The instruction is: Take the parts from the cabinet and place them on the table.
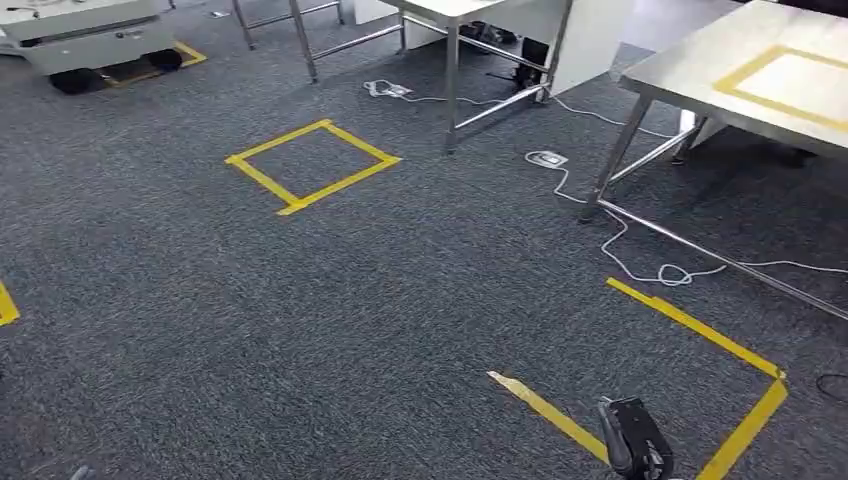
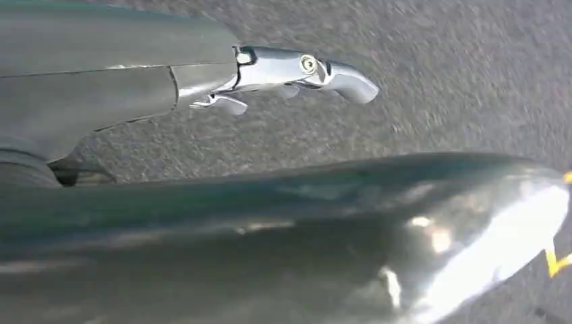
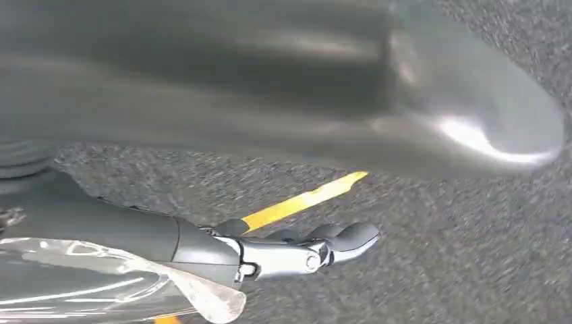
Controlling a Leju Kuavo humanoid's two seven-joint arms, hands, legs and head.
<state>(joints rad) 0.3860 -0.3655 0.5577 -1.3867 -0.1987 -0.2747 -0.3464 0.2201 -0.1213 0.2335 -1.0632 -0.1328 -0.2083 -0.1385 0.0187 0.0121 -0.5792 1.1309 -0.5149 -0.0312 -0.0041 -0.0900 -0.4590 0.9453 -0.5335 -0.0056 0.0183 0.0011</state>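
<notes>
Right hand (image 3: 290, 253) is open and empty, clear crinkled plastic by its wrist, above carpet (image 1: 300, 300).

readable text: none is found anywhere, tbh
labels / brands / numbers: none can be made out
floor signs: yellow tape squares (image 1: 312, 166) are laid out on the grey carpet (image 1: 200, 300), no lettering is carried on them
table marking: a yellow tape outline (image 1: 790, 85) is seen on the steel table (image 1: 680, 70), blank as well
wrist views: too blurred for anything to be read
</notes>
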